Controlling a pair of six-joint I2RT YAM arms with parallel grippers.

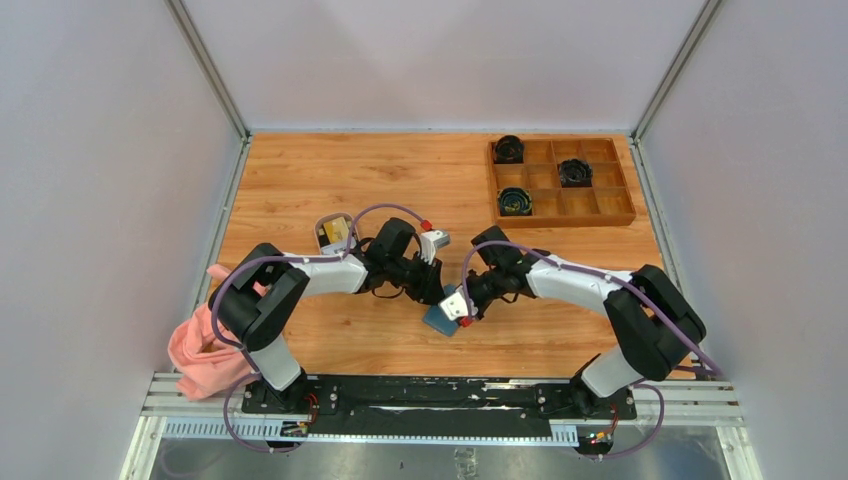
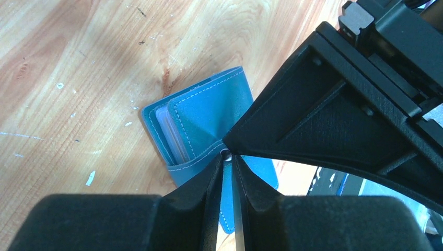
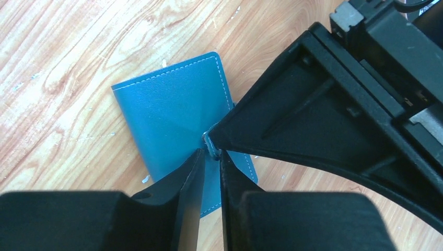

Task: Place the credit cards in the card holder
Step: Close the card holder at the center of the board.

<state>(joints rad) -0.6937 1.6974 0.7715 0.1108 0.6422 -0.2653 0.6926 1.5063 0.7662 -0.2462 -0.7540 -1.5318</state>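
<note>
Update from the remote desk: the card holder (image 1: 441, 320) is lying just toward 6 o'clock from the middle of the table (image 1: 300, 180), and both arms are on it. My left gripper (image 2: 227, 155) is pinched tight on one teal flap, and the clear inner pockets (image 2: 175, 133) peek out at its 9 o'clock. My right gripper (image 3: 210, 147) is clamped on a flap edge as well. The credit cards (image 1: 338, 233) sit in the white dish (image 1: 320, 225), at 10 o'clock from the card holder and well apart from it.
</note>
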